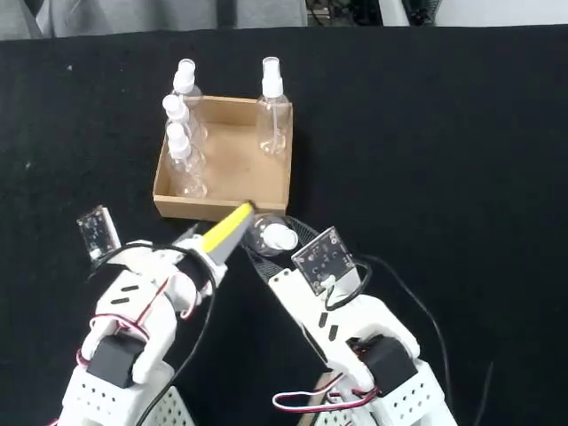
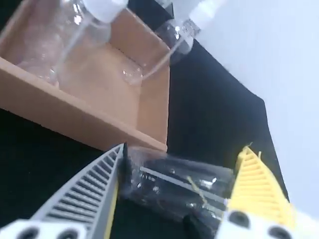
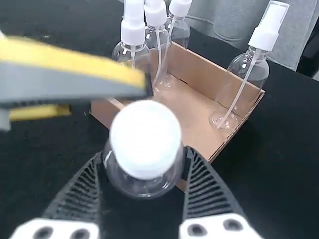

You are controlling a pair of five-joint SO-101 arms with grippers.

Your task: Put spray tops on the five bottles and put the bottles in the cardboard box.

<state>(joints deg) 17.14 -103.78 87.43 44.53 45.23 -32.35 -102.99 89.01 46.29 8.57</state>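
The cardboard box (image 1: 222, 207) holds several clear bottles with white spray tops: three along one side (image 1: 188, 164) and one in the far corner (image 1: 273, 115). Just outside the box's front wall, my right gripper (image 1: 280, 241) is shut on another clear bottle (image 1: 271, 235), which carries a white spray top (image 3: 144, 132). Its black fingers (image 3: 79, 191) clamp the bottle's shoulder. My left gripper (image 1: 226, 226) is open close beside this bottle. Its grey and yellow fingers (image 2: 89, 191) stand wide apart, with the bottle's body (image 2: 174, 184) lying across just beyond their tips.
The box stands on a black cloth-covered table (image 1: 444, 133), with open cloth to its right and behind it. Between the side row and the corner bottle, the box floor (image 3: 194, 107) is bare. Cables (image 1: 426, 311) trail beside the right arm.
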